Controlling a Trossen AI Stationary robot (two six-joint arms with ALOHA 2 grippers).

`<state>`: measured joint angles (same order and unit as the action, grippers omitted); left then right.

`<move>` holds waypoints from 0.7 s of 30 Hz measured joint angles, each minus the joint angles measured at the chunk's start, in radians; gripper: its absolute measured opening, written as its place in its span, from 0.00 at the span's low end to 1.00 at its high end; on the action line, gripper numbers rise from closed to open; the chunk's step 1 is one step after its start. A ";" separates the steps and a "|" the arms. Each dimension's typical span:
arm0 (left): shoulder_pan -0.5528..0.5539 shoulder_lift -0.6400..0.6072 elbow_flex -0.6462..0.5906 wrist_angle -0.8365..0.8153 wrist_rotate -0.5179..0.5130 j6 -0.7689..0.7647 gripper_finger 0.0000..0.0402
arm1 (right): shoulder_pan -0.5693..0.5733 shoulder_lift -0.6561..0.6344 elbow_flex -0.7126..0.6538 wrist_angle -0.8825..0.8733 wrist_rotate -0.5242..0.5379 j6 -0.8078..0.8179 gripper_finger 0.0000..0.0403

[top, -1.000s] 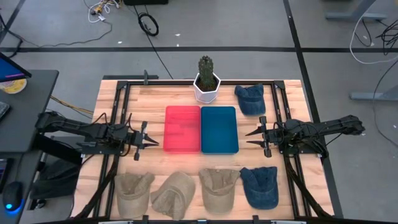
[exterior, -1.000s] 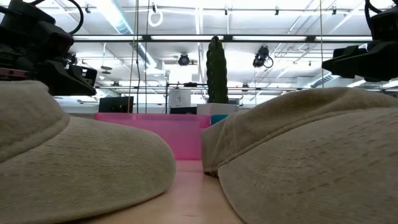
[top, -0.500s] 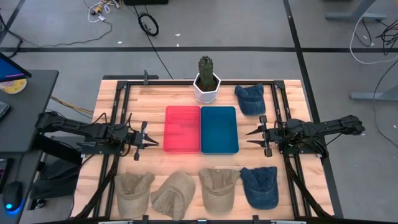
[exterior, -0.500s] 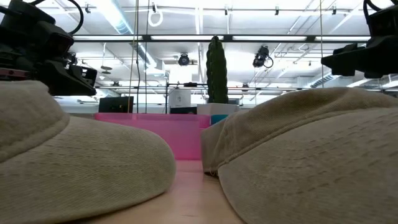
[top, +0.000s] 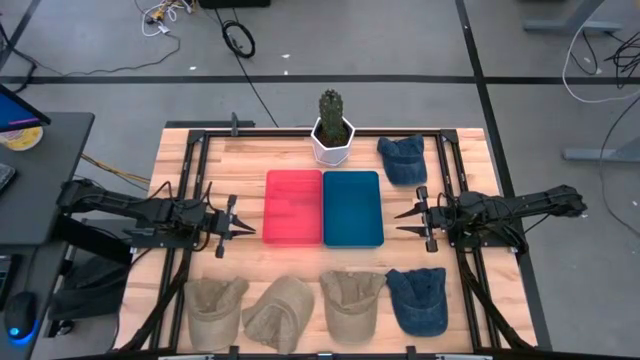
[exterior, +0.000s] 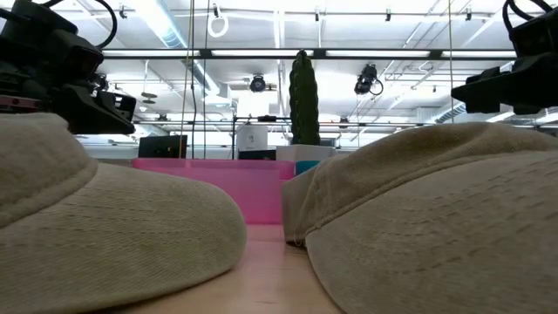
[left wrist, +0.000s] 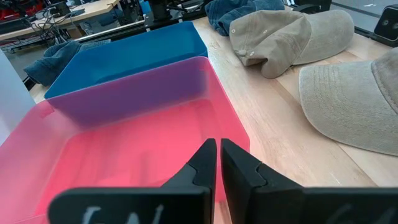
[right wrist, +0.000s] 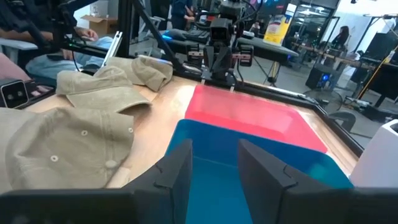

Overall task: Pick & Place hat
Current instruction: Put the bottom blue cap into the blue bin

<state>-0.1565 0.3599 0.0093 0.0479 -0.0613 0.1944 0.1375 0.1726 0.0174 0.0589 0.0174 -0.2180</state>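
Observation:
Three tan hats point(top: 215, 310) point(top: 278, 313) point(top: 350, 300) and a blue denim hat point(top: 420, 298) lie crown-up in a row along the table's near edge. Another blue denim hat point(top: 402, 158) lies at the far right. A red bin point(top: 293, 207) and a blue bin point(top: 352, 208) stand side by side mid-table. My left gripper point(top: 248, 231) hovers shut just left of the red bin, and the left wrist view shows its fingers point(left wrist: 217, 158) over the bin's rim. My right gripper point(top: 399, 221) hovers open just right of the blue bin point(right wrist: 217, 174).
A cactus in a white pot point(top: 332, 132) stands behind the bins at the far edge. Black rails point(top: 190, 200) run along the table's left and right sides under the arms. Bare wood lies between the bins and the hat row. A seated person point(right wrist: 37, 59) shows beyond the table's left side.

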 joint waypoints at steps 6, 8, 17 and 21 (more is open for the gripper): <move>0.000 0.000 0.000 0.000 0.000 0.000 0.07 | 0.000 0.000 0.000 0.024 0.000 0.000 0.33; 0.000 0.000 0.000 0.000 0.000 0.000 0.07 | 0.000 0.000 0.000 0.035 0.000 0.000 0.33; 0.000 0.000 0.000 0.000 0.000 0.000 0.07 | 0.000 0.000 0.000 0.123 -0.010 0.000 0.33; 0.000 0.000 0.000 0.000 0.000 0.000 0.07 | 0.000 0.000 0.000 0.162 -0.011 0.001 0.33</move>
<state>-0.1566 0.3596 0.0093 0.0479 -0.0612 0.1943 0.1375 0.1721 0.0174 0.2209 0.0067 -0.2173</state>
